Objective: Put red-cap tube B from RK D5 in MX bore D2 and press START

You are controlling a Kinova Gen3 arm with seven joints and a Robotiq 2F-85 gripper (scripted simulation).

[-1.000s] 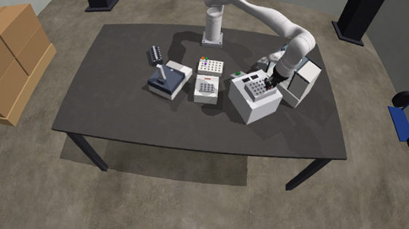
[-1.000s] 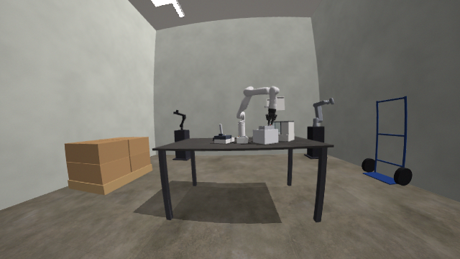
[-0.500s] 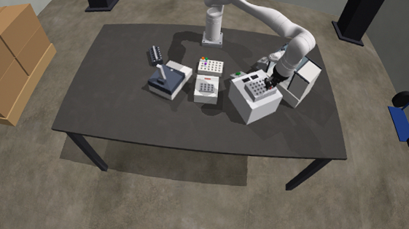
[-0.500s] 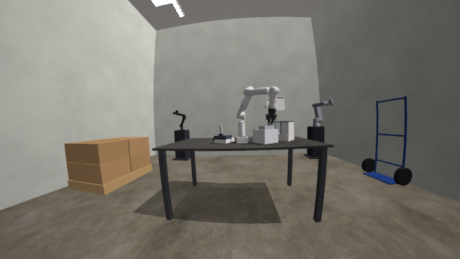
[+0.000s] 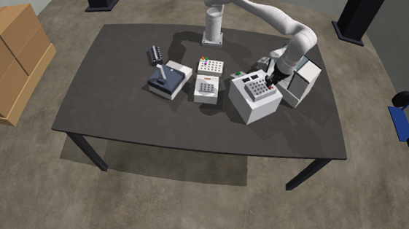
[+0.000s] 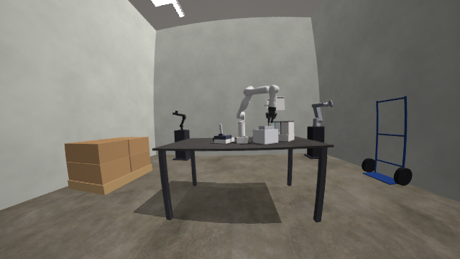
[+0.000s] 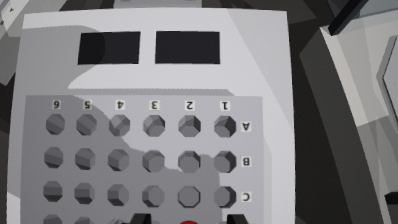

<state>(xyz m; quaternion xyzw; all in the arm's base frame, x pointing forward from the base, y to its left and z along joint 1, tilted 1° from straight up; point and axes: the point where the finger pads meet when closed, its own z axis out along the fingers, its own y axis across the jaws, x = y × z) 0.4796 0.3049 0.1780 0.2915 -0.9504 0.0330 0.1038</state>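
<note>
- Dark bench top under all stations; grey concrete floor around it.
- My claw hangs straight down over the mixer MX, at the far right side of its bore block.
- Claw is part open, gripping nothing. Both black fingertips only peek in at the bottom edge of the wrist view.
- Tube B: red cap sits between my fingertips, apart from both, in column 2 one row past C, so bore D2. Only the top of the cap shows; can't tell how deep it is seated.
- Rows A to C of the bore block show open bores only.
- Past row A: two dark rectangles on the mixer's white top.
- Balance BAL just beside the mixer, on my left.
- Dry block DB on the mixer's other side, tube rack RK behind it towards my base, with orange, green and purple caps.
- Further along: spectrophotometer SP, then magnet block MG.
- Off the bench: cardboard boxes one side, blue hand truck the other.
</note>
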